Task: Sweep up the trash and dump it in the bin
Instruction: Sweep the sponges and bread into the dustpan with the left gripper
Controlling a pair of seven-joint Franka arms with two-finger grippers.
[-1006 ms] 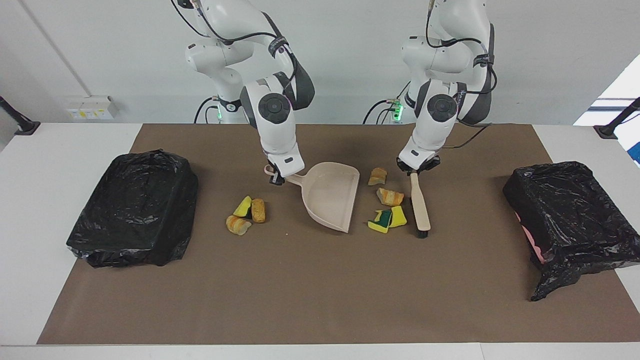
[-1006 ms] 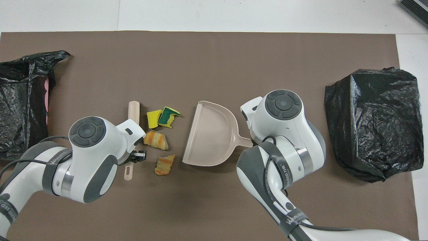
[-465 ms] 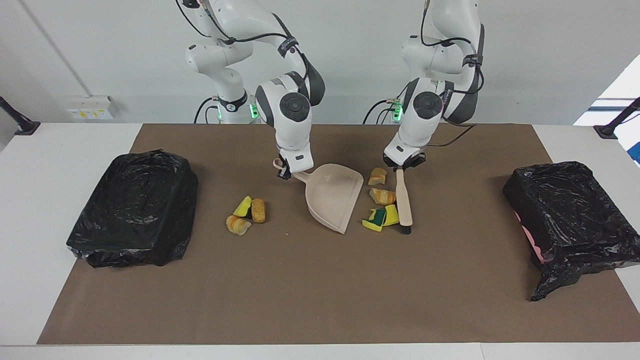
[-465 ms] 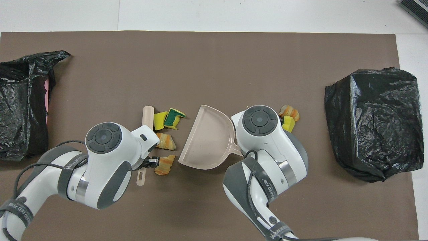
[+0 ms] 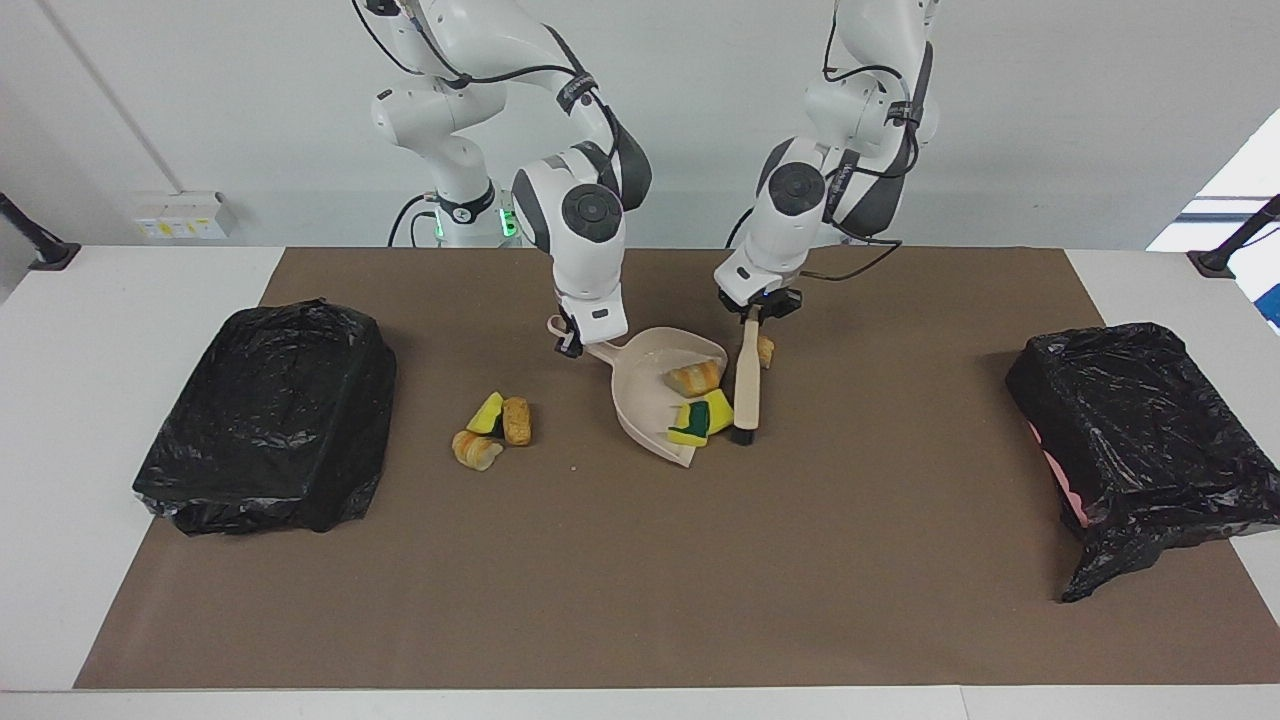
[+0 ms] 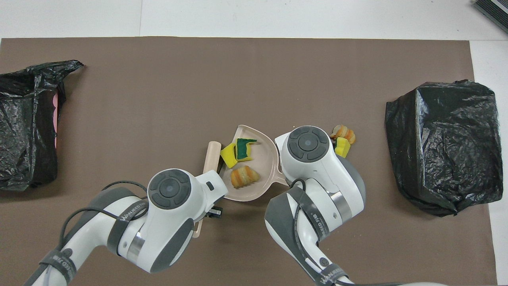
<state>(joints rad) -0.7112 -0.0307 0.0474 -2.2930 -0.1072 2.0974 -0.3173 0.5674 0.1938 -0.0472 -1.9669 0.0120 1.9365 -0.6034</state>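
Count at this moment: seven scraps in my view. Three sit in the one dustpan (image 5: 640, 400): one orange-tan (image 5: 694, 378), two yellow-and-green (image 5: 700, 418). One orange-tan scrap (image 5: 766, 351) lies beside my one brush (image 5: 746, 385). Three scraps (image 5: 493, 430) are grouped toward my right arm's end. Two black-bagged bins (image 5: 270, 415) (image 5: 1140, 440).

At mid-frame in the facing view the dustpan (image 5: 660, 400) lies on the mat (image 5: 640, 580), scraps (image 5: 697, 400) in it, the brush (image 5: 746, 385) just right. Three scraps (image 5: 492, 432) lie left. Bagged bins (image 5: 265, 415) sit at the frame's far left and far right (image 5: 1140, 440).
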